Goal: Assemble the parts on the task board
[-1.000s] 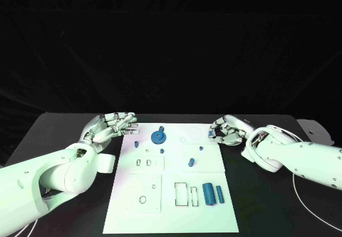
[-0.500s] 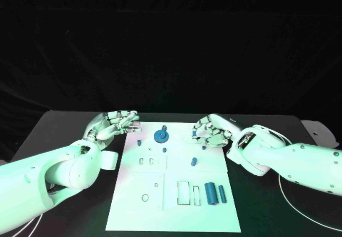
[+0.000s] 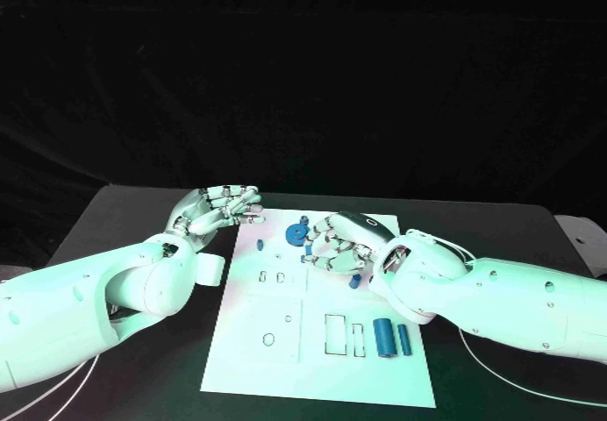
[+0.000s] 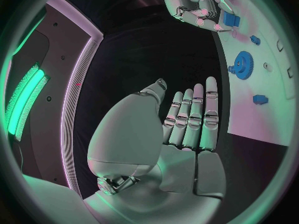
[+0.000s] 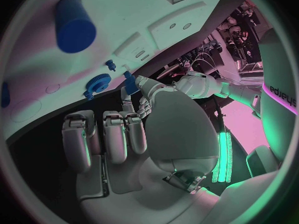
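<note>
So the black table is under everything, with the white task board lying down the middle of it. My right hand is over the upper middle of the board with the fingers curled in, and honestly I can't tell whether it's gripping a part or just clenched. My left hand sits off the board's upper left corner, over the table, fingers loose and apart, nothing in it. Parts-wise, the fat blue cylinder lies near the board's lower right, with the thinner blue pin just beside it. The blue gear stands near the top, right next to my right hand's fingers, and a small blue peg sits left of it.
</note>
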You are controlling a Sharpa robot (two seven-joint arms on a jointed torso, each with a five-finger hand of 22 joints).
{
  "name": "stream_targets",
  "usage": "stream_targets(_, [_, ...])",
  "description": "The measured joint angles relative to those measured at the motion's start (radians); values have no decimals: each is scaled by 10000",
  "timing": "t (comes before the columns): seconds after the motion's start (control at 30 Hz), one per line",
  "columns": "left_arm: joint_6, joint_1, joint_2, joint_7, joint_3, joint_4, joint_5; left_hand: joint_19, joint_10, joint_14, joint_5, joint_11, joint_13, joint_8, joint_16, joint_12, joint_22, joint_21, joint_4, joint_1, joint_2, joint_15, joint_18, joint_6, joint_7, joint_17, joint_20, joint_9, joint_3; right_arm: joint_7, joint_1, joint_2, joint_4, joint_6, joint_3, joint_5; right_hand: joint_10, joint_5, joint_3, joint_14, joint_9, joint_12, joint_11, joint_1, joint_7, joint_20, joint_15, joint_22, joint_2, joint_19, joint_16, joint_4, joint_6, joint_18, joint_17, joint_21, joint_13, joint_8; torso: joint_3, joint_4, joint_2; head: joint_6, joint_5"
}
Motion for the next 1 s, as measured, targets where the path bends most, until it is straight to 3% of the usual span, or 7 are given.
stream_targets(0.37, [2, 0, 28, -11, -1, -9, 12, 0, 0, 0, 0, 0, 0, 0, 0, 0, -11, 0, 0, 0, 0, 0, 0, 0, 0, 9, 0, 0, 0, -595, -204, 631, -212, 277, -67, -885, 0, 38, -6, 0, 0, 0, 0, -28, -1, 0, 0, 3, -29, 0, 0, -5, -1, 1, -1, 0, 0, 0, 11, -13, 4, -97, 132])
stream_targets(1.0, [13, 0, 32, -29, -1, 2, 22, 0, 36, 0, 0, 36, 0, 0, 0, 0, -10, 0, 0, 0, 0, 0, 0, 0, 0, 17, 0, 0, 0, -1023, -444, 1000, -348, 785, -89, -1633, 0, 37, -9, 0, 0, 0, 1, -106, -2, 1, 1, 5, -108, 0, 0, -7, -1, 1, -2, 0, 8, 5, 2, -9, -7, -183, 125])
